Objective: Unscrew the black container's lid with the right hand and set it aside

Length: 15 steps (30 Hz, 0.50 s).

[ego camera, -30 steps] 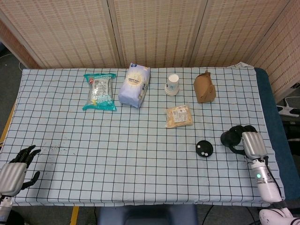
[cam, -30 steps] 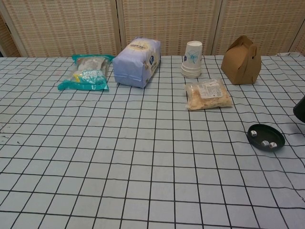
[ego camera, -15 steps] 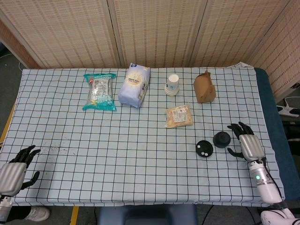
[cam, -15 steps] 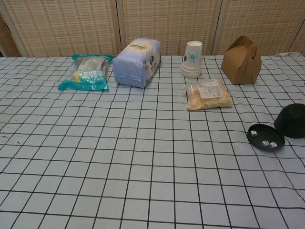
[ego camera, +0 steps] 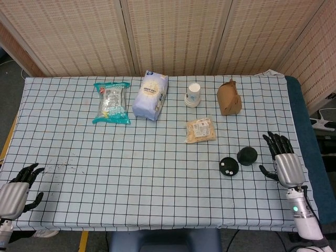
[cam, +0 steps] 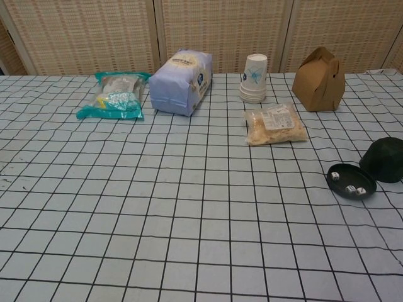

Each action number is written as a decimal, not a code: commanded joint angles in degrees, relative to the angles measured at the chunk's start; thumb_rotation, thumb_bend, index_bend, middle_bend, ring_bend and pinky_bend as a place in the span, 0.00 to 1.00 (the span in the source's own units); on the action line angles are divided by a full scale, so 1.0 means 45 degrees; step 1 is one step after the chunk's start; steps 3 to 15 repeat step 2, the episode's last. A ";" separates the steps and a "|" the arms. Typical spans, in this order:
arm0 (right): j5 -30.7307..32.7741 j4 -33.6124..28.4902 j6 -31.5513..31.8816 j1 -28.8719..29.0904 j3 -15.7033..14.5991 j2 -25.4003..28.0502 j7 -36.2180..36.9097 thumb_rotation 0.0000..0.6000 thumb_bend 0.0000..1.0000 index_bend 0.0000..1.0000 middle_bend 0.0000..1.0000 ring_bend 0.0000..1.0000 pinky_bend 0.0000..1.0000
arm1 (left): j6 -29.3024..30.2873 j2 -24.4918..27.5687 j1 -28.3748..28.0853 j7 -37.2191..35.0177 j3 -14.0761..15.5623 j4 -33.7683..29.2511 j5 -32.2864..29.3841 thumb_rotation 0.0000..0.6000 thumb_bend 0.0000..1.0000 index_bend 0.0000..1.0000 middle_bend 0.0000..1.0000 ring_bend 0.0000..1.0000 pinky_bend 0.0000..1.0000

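Since a second ago, the right hand (ego camera: 282,160) has let go of the black lid (ego camera: 247,156) and drawn back toward the near right corner of the desk (ego camera: 157,157); its fingers are spread apart and hold nothing. That domed lid now rests on the checked cloth just right of the open container (ego camera: 229,167), a shallow black dish holding small dice. At the near left edge, the left hand (ego camera: 18,189) lies idle with fingers apart. Judging by this, the lid is off and set aside; the task looks essentially finished.
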 commanded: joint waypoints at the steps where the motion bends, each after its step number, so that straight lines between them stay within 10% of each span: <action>1: -0.0538 -0.1114 0.0678 -0.0765 -0.0518 0.0413 -0.1370 1.00 0.15 0.02 0.00 0.00 0.04 | 0.0026 0.0008 0.0017 0.0044 0.0003 -0.0064 -0.0005 1.00 0.39 0.16 0.06 0.09 0.41; 15: -0.0614 -0.1325 0.0686 -0.0838 -0.0628 0.0538 -0.1411 1.00 0.15 0.02 0.00 0.00 0.04 | 0.0027 0.0009 0.0016 0.0076 0.0013 -0.0089 0.0015 1.00 0.39 0.16 0.06 0.09 0.41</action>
